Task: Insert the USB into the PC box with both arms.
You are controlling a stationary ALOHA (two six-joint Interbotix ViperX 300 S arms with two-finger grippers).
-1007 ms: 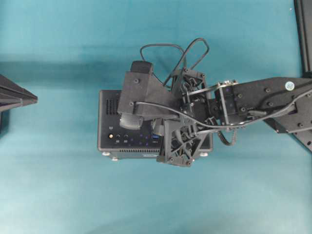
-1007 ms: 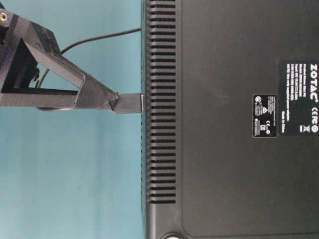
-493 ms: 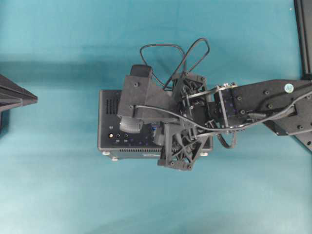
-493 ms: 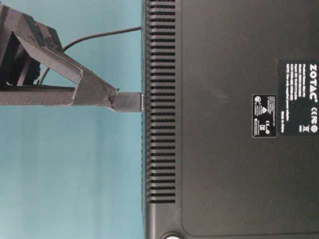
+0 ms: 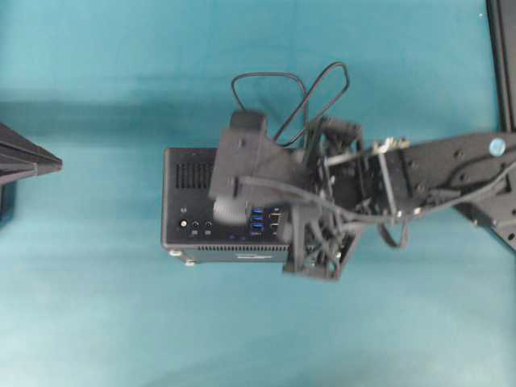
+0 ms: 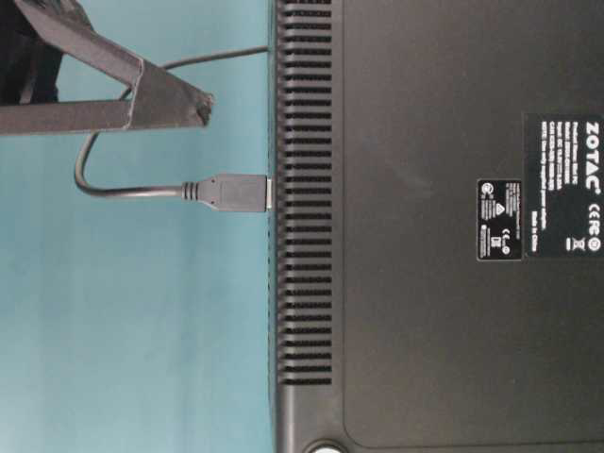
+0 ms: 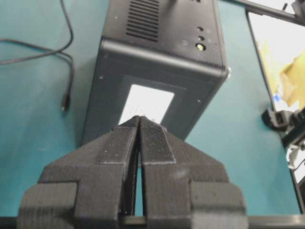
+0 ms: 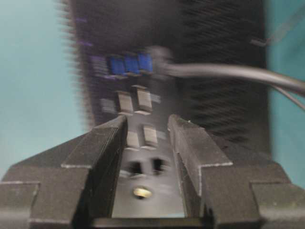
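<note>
Nearest in the left wrist view, left gripper (image 7: 139, 123) with jaws pressed together, empty, well away from the PC box (image 7: 162, 57) end wall. Right gripper (image 8: 147, 128) with jaws apart, holding nothing, hovering over the port face — blue ports (image 8: 128, 63) blurred beyond. USB (image 6: 236, 192) plug seated against the box's vented edge (image 6: 304, 189), apart from the gripper wedge above it. Farther off, black cable (image 5: 290, 97) looping over teal table (image 5: 97, 306); right arm (image 5: 435, 169) covering much of the box.
</note>
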